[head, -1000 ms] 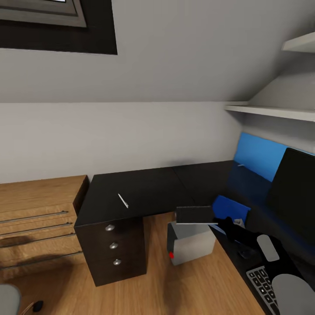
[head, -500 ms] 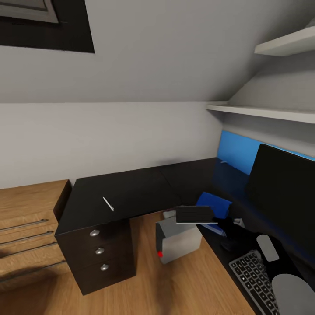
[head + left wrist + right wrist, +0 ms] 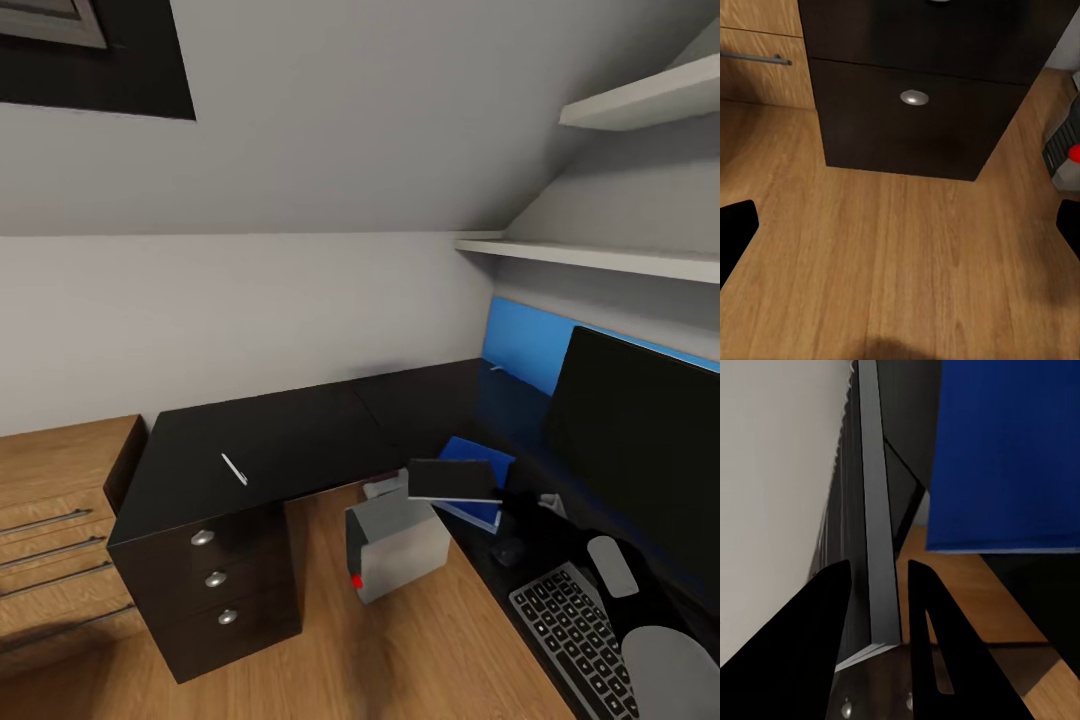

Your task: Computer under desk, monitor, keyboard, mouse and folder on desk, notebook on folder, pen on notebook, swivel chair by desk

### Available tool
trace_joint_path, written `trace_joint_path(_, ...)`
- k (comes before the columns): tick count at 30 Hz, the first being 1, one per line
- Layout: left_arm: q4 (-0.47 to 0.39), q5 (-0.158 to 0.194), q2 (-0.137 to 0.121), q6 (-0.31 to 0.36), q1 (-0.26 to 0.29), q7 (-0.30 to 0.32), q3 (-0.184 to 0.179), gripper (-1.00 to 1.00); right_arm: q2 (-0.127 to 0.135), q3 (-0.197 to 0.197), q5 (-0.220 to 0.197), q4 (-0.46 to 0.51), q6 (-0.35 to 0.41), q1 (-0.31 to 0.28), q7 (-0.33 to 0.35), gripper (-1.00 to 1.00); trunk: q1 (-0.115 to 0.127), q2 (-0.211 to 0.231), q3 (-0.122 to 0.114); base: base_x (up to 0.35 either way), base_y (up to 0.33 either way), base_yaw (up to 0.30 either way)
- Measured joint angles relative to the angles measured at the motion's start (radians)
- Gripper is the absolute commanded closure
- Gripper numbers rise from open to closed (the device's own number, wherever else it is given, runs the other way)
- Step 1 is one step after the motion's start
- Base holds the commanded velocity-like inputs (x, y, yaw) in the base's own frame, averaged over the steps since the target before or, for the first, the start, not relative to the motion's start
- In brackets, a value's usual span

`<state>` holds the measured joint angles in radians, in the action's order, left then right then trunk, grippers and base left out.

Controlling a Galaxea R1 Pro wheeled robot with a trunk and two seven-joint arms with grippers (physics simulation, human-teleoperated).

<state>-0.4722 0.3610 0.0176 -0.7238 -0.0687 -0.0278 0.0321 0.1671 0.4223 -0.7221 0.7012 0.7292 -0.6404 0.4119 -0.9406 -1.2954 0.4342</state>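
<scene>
In the head view the dark grey notebook hangs just above the blue folder on the black desk, and my right gripper is shut on its edge. The right wrist view shows the notebook edge-on between the fingers of my right gripper, with the folder beyond. The white pen lies on the desk's left wing. The mouse, keyboard and monitor are on the right wing. The computer stands on the floor by the desk. My left gripper is open over the floor.
The desk's drawer unit faces my left gripper, close ahead in the left wrist view, with the computer's corner beside it. A light wooden chest adjoins the desk on the left. White shelves hang above the monitor.
The head camera has turned right, shifting the picture left. My right gripper has carried the notebook from over the computer to over the blue folder.
</scene>
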Motion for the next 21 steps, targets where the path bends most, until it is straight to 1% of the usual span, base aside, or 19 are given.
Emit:
trace_joint_path(4, 0.000, 0.000, 0.000, 0.000, 0.000, 0.000, 0.000, -1.00, -0.002, 0.000, 0.002, -0.001, -0.013, 0.000, 0.012, 1.00, 0.000, 0.000, 0.000, 0.000, 0.000, -0.004)
trace_joint_path(8, 0.001, 0.000, 0.000, 0.001, 0.000, 0.000, 0.000, -1.00, -0.005, -0.001, 0.003, -0.002, -0.045, 0.000, 0.014, 1.00, 0.000, 0.000, 0.000, 0.000, 0.000, -0.001)
trace_joint_path(9, 0.003, 0.000, 0.000, 0.001, 0.000, 0.000, 0.000, -1.00, -0.008, -0.001, 0.003, -0.003, -0.063, 0.000, 0.014, 1.00, 0.000, 0.000, 0.000, 0.000, 0.000, 0.000)
trace_joint_path(13, 0.017, -0.001, 0.000, 0.000, 0.000, 0.000, -0.003, -1.00, -0.019, 0.000, 0.003, -0.004, -0.092, 0.000, 0.015, 1.00, 0.000, 0.000, 0.000, 0.000, 0.000, 0.000)
trace_joint_path(14, 0.023, -0.002, 0.000, 0.000, 0.000, 0.000, -0.004, -1.00, -0.025, 0.000, 0.002, -0.004, -0.100, 0.000, 0.015, 1.00, 0.000, 0.000, 0.000, 0.000, 0.000, 0.000)
trace_joint_path(21, 0.032, -0.003, 0.000, -0.001, 0.000, 0.000, -0.005, -1.00, -0.041, 0.003, 0.003, -0.005, -0.118, 0.000, 0.014, 1.00, 0.000, 0.000, 0.000, 0.000, 0.000, 0.000)
